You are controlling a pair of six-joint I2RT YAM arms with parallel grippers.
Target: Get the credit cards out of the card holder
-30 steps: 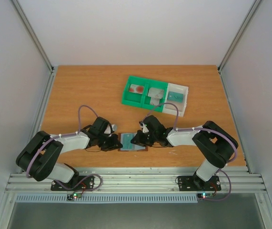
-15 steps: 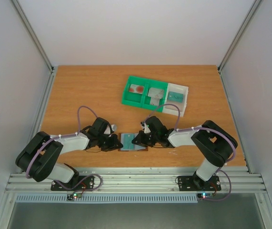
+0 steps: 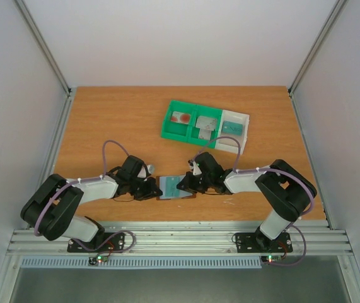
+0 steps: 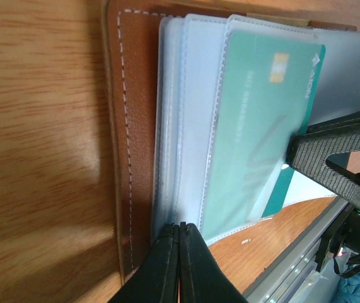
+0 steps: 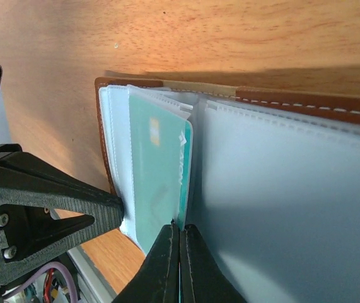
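The brown card holder lies open near the table's front edge, its pale clear pockets up; it also shows in the left wrist view and the right wrist view. A green card sits in one pocket, its right edge sticking out. My right gripper is shut on that card's edge, fingertips closed tight around it. My left gripper is shut, with its tips resting on the pockets' left edge.
A green-and-white compartment tray stands at the back right with a red-marked card, a grey card and a teal card in it. The metal rail runs just in front of the holder.
My right gripper has shifted slightly to the right with the green card. The left arm and the holder have stayed put.
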